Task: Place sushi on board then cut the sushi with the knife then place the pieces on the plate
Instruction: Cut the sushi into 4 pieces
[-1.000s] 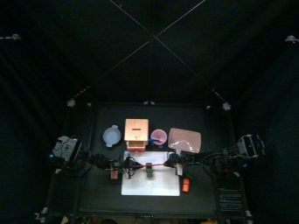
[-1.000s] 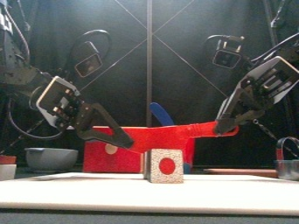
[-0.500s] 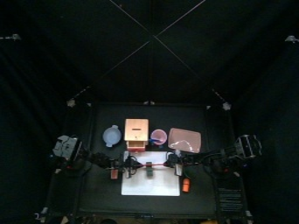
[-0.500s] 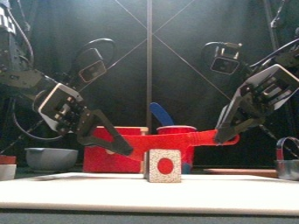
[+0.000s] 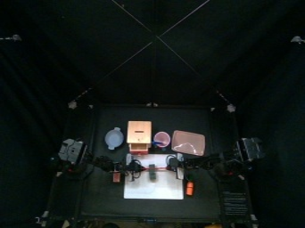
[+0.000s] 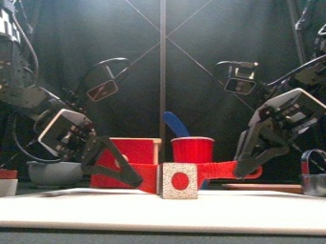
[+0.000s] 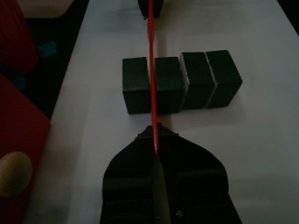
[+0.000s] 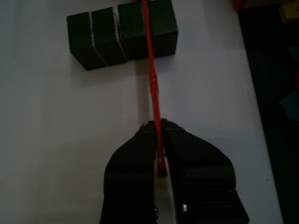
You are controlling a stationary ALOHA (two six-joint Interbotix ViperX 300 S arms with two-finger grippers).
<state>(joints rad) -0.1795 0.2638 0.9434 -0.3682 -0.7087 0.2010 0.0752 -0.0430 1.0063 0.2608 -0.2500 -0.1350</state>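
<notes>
White from above, found the board (image 5: pixel 152 191) near the front edge; from the front, saw the sushi roll (image 6: pixel 180 179) on it, left gripper (image 6: pixel 128 177) and right gripper (image 6: pixel 245 172) both clamped on the red knife (image 6: pixel 219 171); by both wrists, judged a level, straight-down press along the seam best.

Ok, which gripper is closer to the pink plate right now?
Right. The right gripper, shut on the red knife over the board, sits just in front of the pink plate; the left gripper holds the knife's other end, farther left.
</notes>
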